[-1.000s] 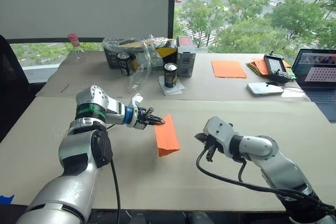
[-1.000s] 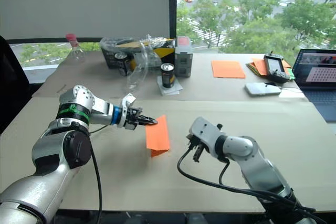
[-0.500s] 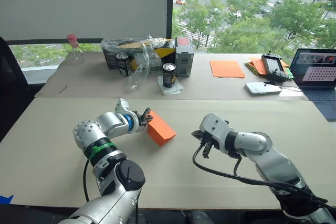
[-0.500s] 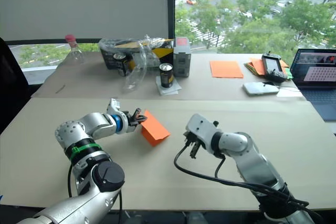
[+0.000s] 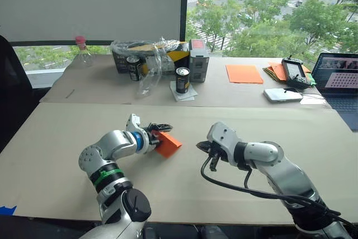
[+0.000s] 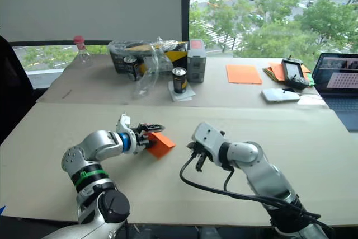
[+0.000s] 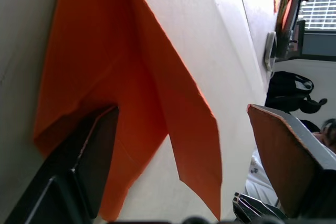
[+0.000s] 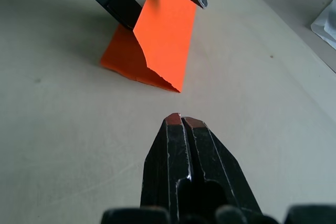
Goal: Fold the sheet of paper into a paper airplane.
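Left claw (image 5: pixel 158 132) straddles the folded sheet of paper's (image 5: pixel 167 144) raised edge, fingers spread.

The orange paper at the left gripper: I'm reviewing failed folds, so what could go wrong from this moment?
The left gripper is open around the folded sheet of paper, one finger beneath a layer and one apart from it, so closing may crumple or misalign the flap. The loose raised flap could spring open. The right gripper, shut and short of the paper, pins nothing, so the sheet may slide on the table.
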Motion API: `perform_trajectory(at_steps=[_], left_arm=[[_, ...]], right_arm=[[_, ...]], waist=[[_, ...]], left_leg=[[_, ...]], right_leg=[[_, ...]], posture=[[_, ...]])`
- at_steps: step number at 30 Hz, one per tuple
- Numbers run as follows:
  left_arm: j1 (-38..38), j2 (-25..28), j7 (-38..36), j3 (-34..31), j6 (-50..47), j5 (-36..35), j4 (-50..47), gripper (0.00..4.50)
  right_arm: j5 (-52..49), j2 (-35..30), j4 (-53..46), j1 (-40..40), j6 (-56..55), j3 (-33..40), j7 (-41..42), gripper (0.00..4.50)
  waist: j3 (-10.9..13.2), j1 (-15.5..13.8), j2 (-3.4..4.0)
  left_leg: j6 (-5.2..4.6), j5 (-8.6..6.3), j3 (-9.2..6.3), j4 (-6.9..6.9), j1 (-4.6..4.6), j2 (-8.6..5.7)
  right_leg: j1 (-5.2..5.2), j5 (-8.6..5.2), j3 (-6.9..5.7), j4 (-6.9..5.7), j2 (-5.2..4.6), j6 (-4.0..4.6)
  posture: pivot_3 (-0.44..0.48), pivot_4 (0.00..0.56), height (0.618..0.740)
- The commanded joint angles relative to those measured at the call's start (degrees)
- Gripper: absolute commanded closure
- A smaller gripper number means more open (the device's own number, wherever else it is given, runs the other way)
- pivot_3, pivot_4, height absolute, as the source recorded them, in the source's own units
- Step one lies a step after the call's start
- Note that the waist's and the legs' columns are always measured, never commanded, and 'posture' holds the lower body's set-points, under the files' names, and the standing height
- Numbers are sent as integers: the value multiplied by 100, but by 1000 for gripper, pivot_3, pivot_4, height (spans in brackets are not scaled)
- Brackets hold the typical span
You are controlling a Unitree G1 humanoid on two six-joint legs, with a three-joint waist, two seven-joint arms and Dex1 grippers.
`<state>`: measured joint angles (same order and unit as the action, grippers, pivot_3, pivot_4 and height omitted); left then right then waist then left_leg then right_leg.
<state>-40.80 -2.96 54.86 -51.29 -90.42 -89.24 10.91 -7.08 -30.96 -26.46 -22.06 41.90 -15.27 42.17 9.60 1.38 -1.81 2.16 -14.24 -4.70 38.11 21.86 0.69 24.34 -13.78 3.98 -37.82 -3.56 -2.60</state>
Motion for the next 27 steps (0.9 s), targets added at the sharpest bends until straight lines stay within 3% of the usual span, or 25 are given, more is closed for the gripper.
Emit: perform_trajectory(at_steps=[1, 3, 5, 10, 12, 15, 18, 24, 25, 27], left_arm=[[623, 688, 673, 904, 729, -1539, -209, 0], [1018, 1546, 653, 1360, 1084, -2221, -218, 0], [1150, 2234, 372, 1530, 1321, -2376, -138, 0], [1087, 3463, -893, 1911, 1358, -2376, 123, 0], [1085, 3985, -1765, 2124, 1218, -1811, -105, 0], [1475, 4883, -3979, 2657, 1428, -111, -1060, 0], [2133, 5549, -5872, 3211, 1985, 1122, -1767, 0], [2943, 6110, -8021, 3869, 3677, 3224, -2240, 0], [2978, 6107, -8225, 3940, 3881, 3471, -2162, 0], [2846, 6106, -8780, 3988, 3795, 3482, -1840, 0]], right_arm=[[-176, 100, -116, -74, 58, 49, -19, 3904], [-250, 268, 24, -177, -11, 44, -48, 3305], [-288, 428, 187, -280, -91, 16, -57, 2563], [-278, 960, 689, -564, -303, -250, -161, 859], [-253, 1200, 918, -680, -324, -330, -240, 170], [-31, 1550, 1465, -857, -556, -591, -415, 78], [258, 1633, 1843, -991, -843, -770, -556, 78], [418, 1761, 2083, -1026, -990, -747, -646, 78], [389, 1793, 2095, -1013, -1011, -710, -638, 591], [394, 1768, 2138, -1001, -1196, -744, -527, 1157]], waist=[[0, 26, 0], [-1, 87, -1], [-1, 118, -1], [0, 52, -1], [1, 53, -2], [0, 98, -3], [1, 121, 0], [3, 104, -1], [3, 102, -1], [3, 102, -1]], left_leg=[[0, 0, 0, 0, -4, 1], [0, 0, 1, 0, -12, 3], [0, 0, 0, -1, -19, 7], [3, 2, -3, -3, -19, 2], [5, 3, -4, -3, -12, 2], [23, 13, -2, -14, -7, 3], [29, 17, 6, -35, -11, 4], [29, 16, 6, -42, 2, 16], [29, 16, 7, -42, 2, 15], [28, 16, 7, -42, 2, 15]], right_leg=[[-2, 0, 0, -4, 1, 0], [-3, 0, 3, -14, 2, 1], [-3, -1, 3, -19, 8, 2], [-8, 2, -4, -13, 9, 12], [-6, 2, -6, -7, 9, 12], [-2, 2, -6, 6, 10, 13], [-1, 1, -3, 22, 9, 16], [13, -3, -7, 23, 14, 23], [12, -3, -7, 23, 14, 23], [12, -3, -7, 23, 13, 23]], posture=[[0, 150, 720], [0, 150, 720], [0, 150, 720], [0, 150, 720], [0, 150, 720], [0, 150, 720], [0, 150, 720], [0, 150, 720], [0, 150, 720], [0, 150, 720]])
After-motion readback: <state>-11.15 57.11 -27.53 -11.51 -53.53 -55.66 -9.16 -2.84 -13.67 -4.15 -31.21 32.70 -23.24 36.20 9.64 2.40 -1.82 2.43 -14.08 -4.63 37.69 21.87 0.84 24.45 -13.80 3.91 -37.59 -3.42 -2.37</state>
